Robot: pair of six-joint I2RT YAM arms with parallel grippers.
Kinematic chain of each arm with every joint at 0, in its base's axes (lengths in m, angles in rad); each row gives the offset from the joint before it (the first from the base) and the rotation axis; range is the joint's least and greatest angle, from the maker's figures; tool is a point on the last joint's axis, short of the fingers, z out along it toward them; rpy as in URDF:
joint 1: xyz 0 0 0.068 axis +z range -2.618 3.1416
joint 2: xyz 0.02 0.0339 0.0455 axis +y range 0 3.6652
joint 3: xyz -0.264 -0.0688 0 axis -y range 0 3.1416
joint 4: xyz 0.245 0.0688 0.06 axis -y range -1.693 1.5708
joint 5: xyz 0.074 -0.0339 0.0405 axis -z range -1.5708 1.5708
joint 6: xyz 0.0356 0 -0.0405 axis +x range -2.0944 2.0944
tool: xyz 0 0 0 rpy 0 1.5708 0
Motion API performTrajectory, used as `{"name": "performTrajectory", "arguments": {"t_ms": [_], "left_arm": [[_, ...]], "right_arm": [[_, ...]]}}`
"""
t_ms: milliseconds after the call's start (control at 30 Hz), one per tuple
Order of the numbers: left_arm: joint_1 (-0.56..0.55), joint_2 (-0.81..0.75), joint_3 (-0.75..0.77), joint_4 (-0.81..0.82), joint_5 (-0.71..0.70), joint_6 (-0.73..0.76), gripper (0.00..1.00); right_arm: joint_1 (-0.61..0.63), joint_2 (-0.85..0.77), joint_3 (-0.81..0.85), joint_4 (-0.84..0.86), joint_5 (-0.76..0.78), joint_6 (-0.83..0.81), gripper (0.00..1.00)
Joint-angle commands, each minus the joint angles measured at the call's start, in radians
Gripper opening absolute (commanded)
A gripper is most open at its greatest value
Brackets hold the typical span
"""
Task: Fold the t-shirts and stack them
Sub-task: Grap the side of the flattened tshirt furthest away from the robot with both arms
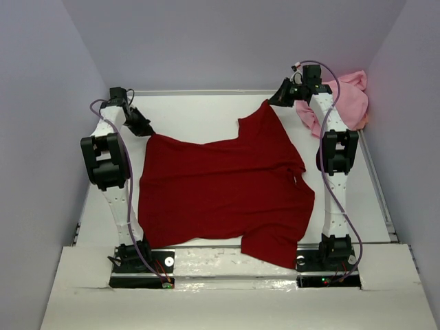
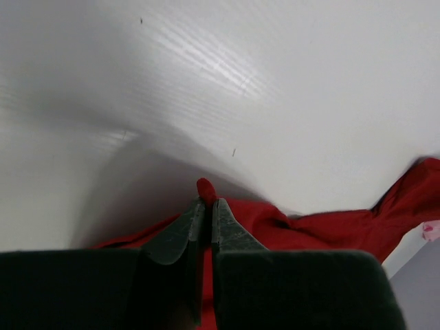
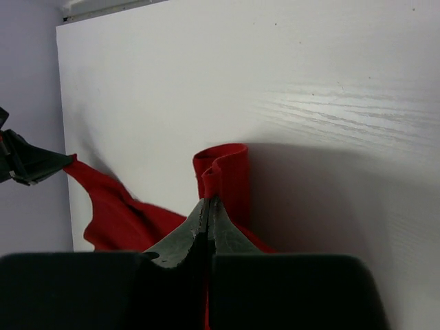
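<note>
your left gripper (image 2: 206, 203) and right gripper (image 3: 208, 201) each pinch a far edge of the dark red t-shirt (image 1: 227, 185) spread between them; it looks light and limp, so grip bunched hem corners.

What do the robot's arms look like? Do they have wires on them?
Yes! The left arm and right arm are white tube-like pieces joined by chunky black joints. A thin purple cable loops along each one. The left gripper and right gripper have dark, wedge-shaped fingers that taper to narrow tips. The black bases have tiny red and green lights.
</note>
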Motion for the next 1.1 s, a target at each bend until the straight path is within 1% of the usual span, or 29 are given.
{"name": "performTrajectory", "arguments": {"t_ms": [0, 33, 233, 667, 867, 1067], "left_arm": [[0.013, 0.036, 0.127, -0.016, 0.036, -0.014, 0.0], [0.013, 0.05, 0.152, -0.02, 0.034, -0.014, 0.0], [0.02, 0.087, 0.187, -0.024, 0.034, -0.015, 0.0], [0.034, 0.108, 0.173, -0.02, 0.036, -0.004, 0.0], [0.043, 0.124, 0.187, -0.027, 0.037, 0.002, 0.0], [0.057, 0.128, 0.192, -0.035, 0.034, 0.009, 0.0]], "right_arm": [[-0.002, -0.08, 0.015, 0.093, -0.054, 0.034, 0.0], [-0.002, -0.081, 0.015, 0.1, -0.064, 0.038, 0.0], [-0.021, -0.069, 0.033, 0.126, -0.08, 0.07, 0.0], [-0.039, -0.075, 0.038, 0.202, -0.14, 0.138, 0.0], [-0.048, -0.078, 0.038, 0.205, -0.163, 0.159, 0.0], [-0.048, -0.117, -0.001, 0.205, -0.178, 0.159, 0.0]]}}
